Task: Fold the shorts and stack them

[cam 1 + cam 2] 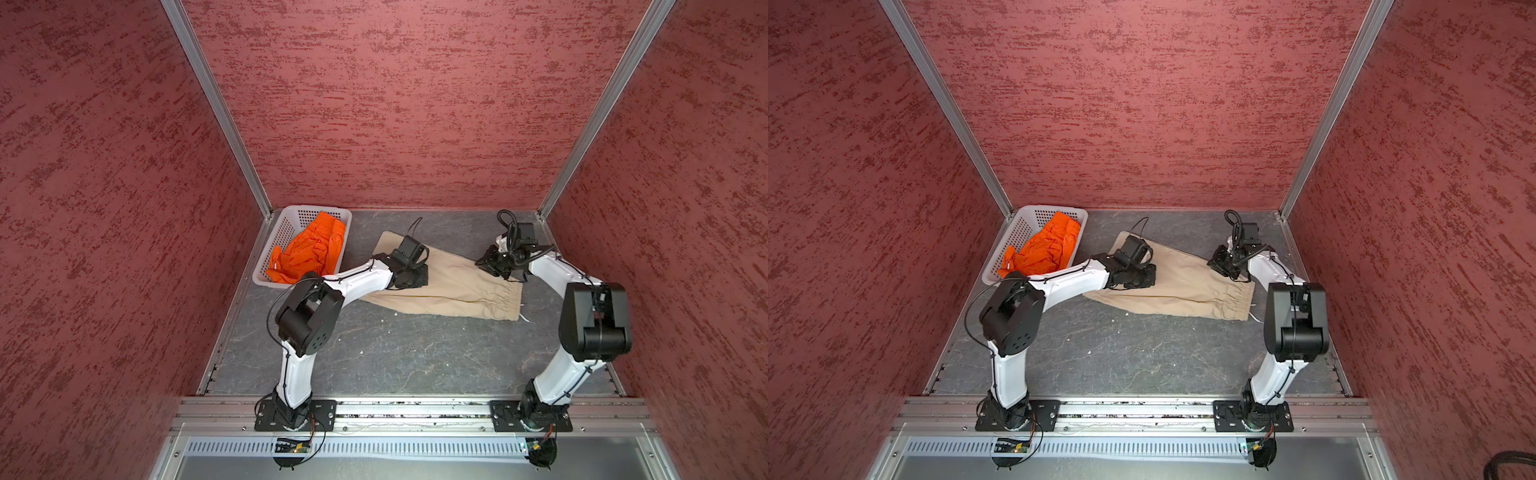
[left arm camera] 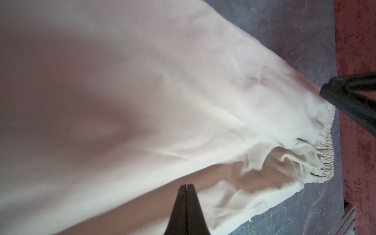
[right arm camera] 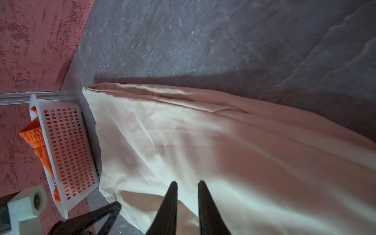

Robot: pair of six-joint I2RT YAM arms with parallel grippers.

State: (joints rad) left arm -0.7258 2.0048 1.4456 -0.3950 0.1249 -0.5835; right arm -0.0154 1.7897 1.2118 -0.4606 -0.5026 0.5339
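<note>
The beige shorts (image 1: 457,286) (image 1: 1187,286) lie flat on the grey table, gathered waist toward the right and legs toward the basket. My left gripper (image 1: 411,279) (image 2: 185,186) hovers low over their left half, shut with nothing between its fingers. At the far edge near the waist, my right gripper (image 1: 494,265) (image 3: 187,183) stands open a little above the beige cloth (image 3: 203,142), its narrow gap holding nothing. The orange shorts (image 1: 309,251) (image 1: 1044,247) lie crumpled in the white basket (image 1: 274,245). In the left wrist view the beige cloth (image 2: 183,101) fills most of the frame.
The white perforated basket (image 1: 1013,245) (image 3: 67,150) stands at the far left corner against the red walls. A white drawstring end (image 1: 524,319) pokes out by the waist. Bare grey table (image 1: 415,357) lies between the shorts and the arm bases.
</note>
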